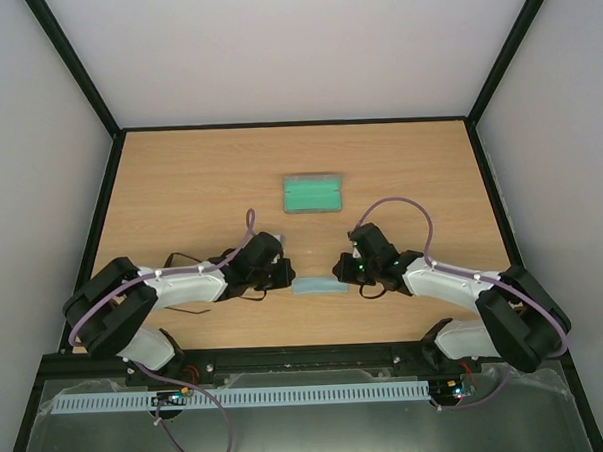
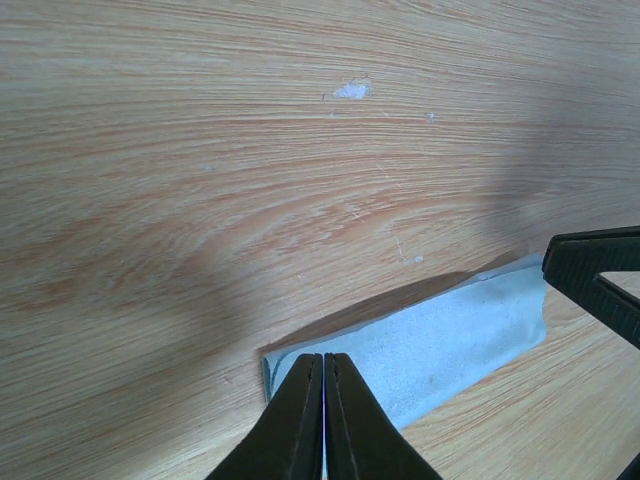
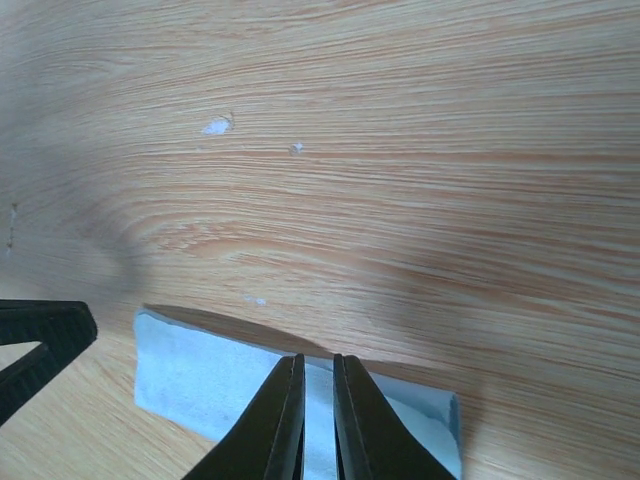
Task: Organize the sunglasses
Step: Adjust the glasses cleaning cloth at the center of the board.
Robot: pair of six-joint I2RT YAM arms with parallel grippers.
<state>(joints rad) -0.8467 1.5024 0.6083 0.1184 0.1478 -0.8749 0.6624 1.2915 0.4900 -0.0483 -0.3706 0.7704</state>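
The left gripper sits low over the table, just left of the middle. In its wrist view the jaws are pressed together, with only a hairline seam between them. They are closed on the near left end of a folded light blue cloth. The cloth's far edge throws a broad shadow on the wood, so the strip seems to be raised a little there.

The cloth lies as a narrow band between the two grippers, one end at each. The sunglasses cannot be picked out in any view. Whether they lie inside the fold cannot be told, so their place relative to the jaws stays unknown.

Beyond the cloth, near the middle of the table and well apart from both arms, a grey case lies open with its green lining up.

The right gripper faces the left one from the cloth's other end. Its jaws stand a narrow slit apart, and pale blue cloth shows through the slit. Whether they touch the fabric is unclear.

The table is light wood grain with a few small white flecks. Pale walls close in three sides, and black frame posts rise at the corners.
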